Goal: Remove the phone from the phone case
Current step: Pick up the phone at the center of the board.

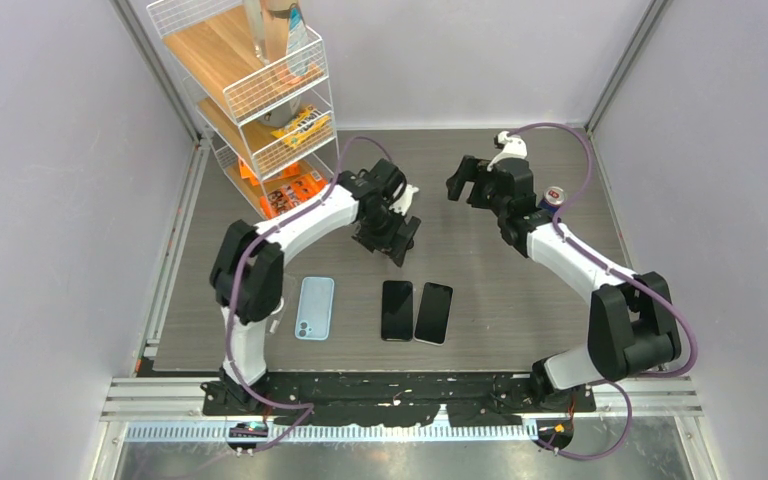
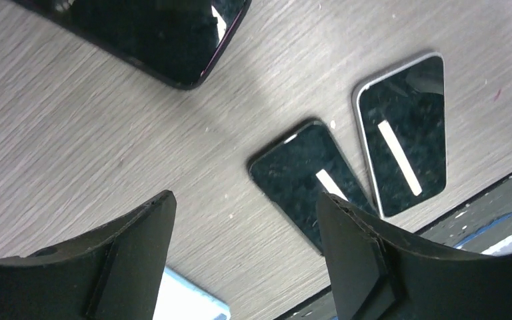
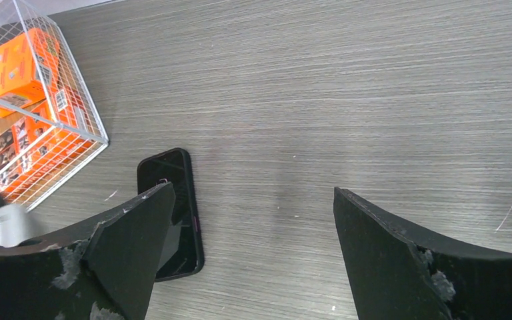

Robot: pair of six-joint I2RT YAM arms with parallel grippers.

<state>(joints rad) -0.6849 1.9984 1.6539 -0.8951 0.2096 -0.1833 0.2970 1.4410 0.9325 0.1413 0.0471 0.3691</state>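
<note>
White left arm arched over table | right arm raised | jaws apart

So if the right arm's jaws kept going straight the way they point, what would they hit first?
Probably bare table: nothing else shows between the open jaws. A dark phone lies partly behind one of them, so that side might clip it; depth is unclear.

I count three dark handsets on the bench: a first black phone, a second black phone and a third black phone. I also count one light blue phone-shaped piece, one wire rack and one small can.
</note>
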